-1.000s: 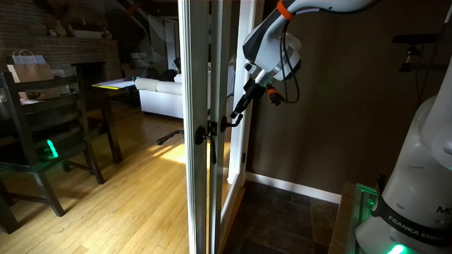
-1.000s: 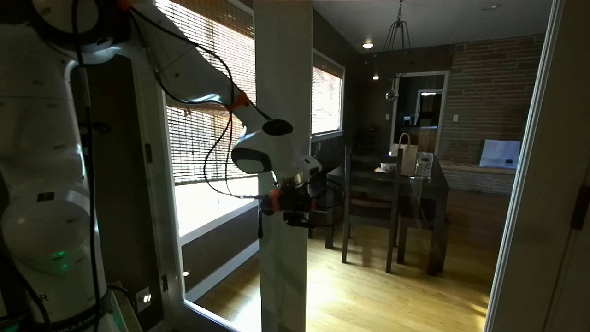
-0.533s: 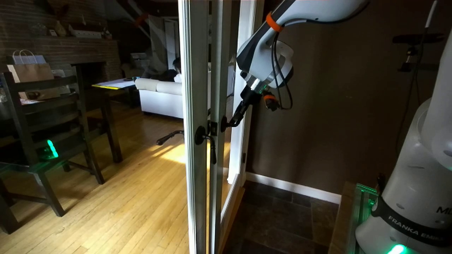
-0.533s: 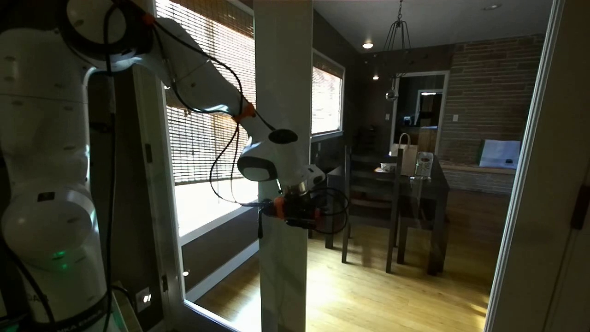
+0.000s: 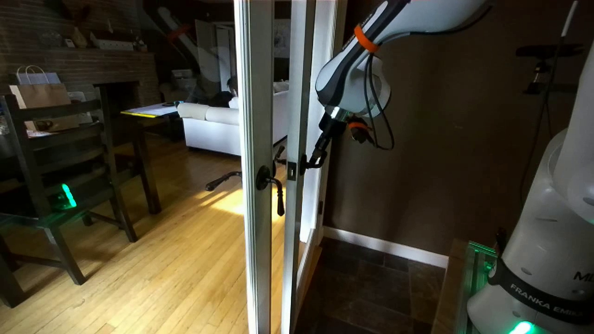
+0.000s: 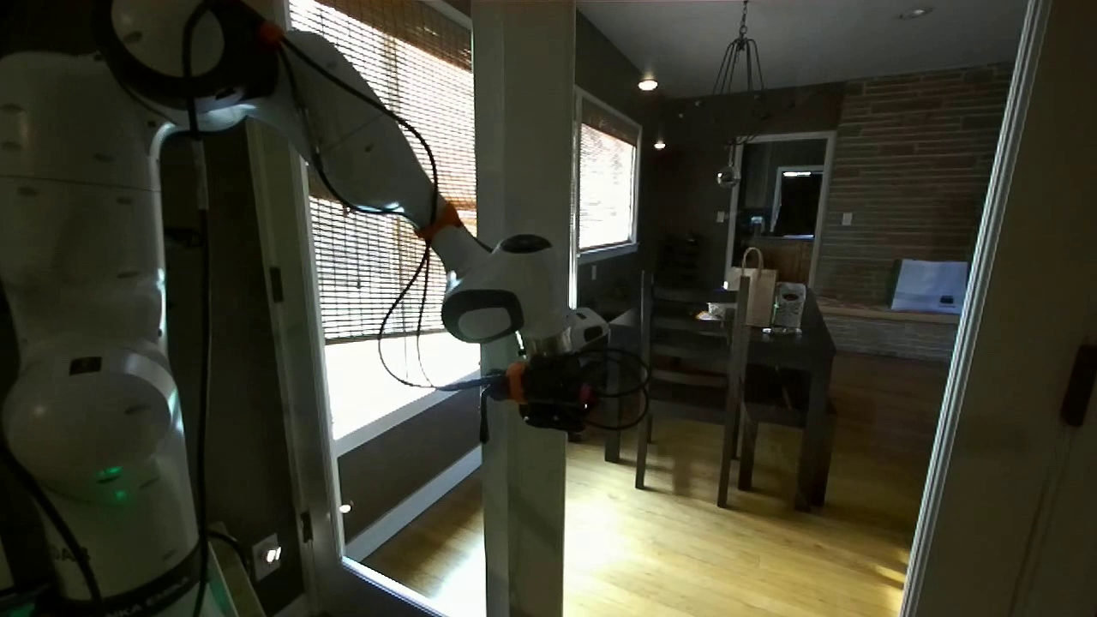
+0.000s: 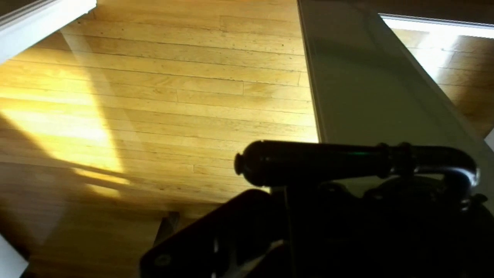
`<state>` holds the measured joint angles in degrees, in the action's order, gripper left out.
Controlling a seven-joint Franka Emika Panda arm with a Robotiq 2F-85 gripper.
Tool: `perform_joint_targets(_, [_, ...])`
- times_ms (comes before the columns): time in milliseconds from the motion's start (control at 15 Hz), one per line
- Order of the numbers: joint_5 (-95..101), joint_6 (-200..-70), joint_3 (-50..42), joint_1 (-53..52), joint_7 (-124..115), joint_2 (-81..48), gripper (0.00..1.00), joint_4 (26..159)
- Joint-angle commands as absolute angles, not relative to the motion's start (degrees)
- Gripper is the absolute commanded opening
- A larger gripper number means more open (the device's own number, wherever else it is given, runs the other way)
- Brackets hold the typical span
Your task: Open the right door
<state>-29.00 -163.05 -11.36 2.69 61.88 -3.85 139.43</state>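
From the fingers (image 7: 245, 212), cannot tell how wide apart or whether clamped, being black on black in the wrist view. Look to be touching the dark lever handle (image 7: 324, 162) near its free end; cannot make out a sure hold around it. Belongs to the right door (image 5: 297, 130), just beside the left leaf (image 5: 257, 93) and slightly ajar, with the latch plate (image 5: 291, 170) bared on its edge. Expect a heavy, rigid swing, slow to start and then hard to stop, with a tall glass pane (image 6: 866, 386) to guard from knocks. Expect a hard, smooth, rounded lever, probably sprung and apt to slip from the fingers under a sideways pull. Best take hold, or hook in, near the outer end for leverage, then draw in an arc about the opposite edge rather than straight back. Compared with the frame just before, shows a wider gap beside the left leaf in an exterior view, with more of the pale sofa (image 5: 211, 132) through it; shows more of the right door's own edge, now shifted toward the Franka arm (image 5: 345, 88). Carries the lever and the fingers the same way. Find no shift in the left leaf. In an exterior view, see the ceiling lights (image 6: 648, 84) farther left, likely as reflections in the turning pane.
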Motion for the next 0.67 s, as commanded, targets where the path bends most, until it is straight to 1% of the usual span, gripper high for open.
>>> perform_joint_targets(0, [-18.9,-162.4,-13.8,2.6,52.2,-0.2,0.00,143.4])
perform_joint_targets(333, [-13.3,-161.5,-15.2,3.6,46.3,4.5,0.00,146.2])
perform_joint_targets(600, [-12.1,-160.3,-16.1,5.5,45.8,12.7,0.00,149.9])
